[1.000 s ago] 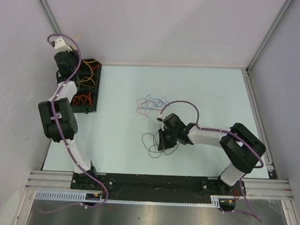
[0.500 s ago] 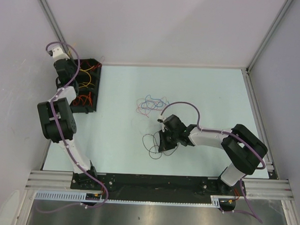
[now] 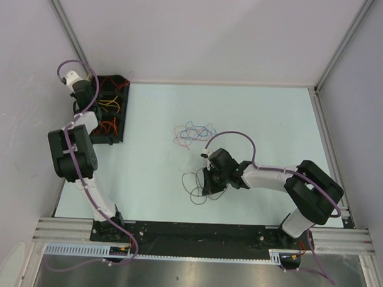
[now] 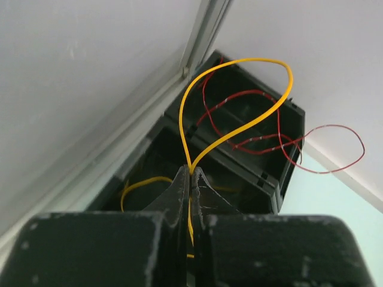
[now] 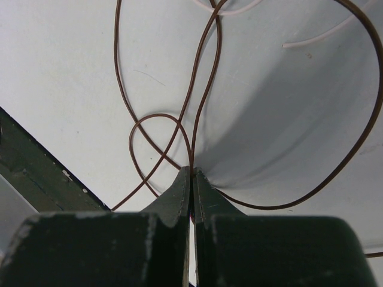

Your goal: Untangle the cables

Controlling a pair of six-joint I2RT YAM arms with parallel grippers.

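A loose tangle of thin blue, red, purple and pale cables [image 3: 193,132] lies mid-table. Just in front of it, dark brown cable loops [image 3: 193,184] spread on the surface. My right gripper [image 5: 192,171] is shut on this brown cable [image 5: 264,208] close to the table; from above it sits at the loops' right side [image 3: 207,187]. At the far left my left gripper [image 4: 191,172] is shut on a yellow cable [image 4: 263,59], whose loop stands up over the black compartment tray [image 4: 281,179]. Red cables [image 4: 335,126] hang from the tray's far compartment.
The black tray [image 3: 121,125] by the left wall holds red, orange and yellow cables in separate compartments. Side walls with metal frame posts [image 3: 336,57] enclose the table. A pale cable end [image 5: 311,37] lies beyond the brown loops.
My left gripper has moved lower and nearer over the tray with the yellow cable. The right gripper has stayed in place, still on the brown cable.
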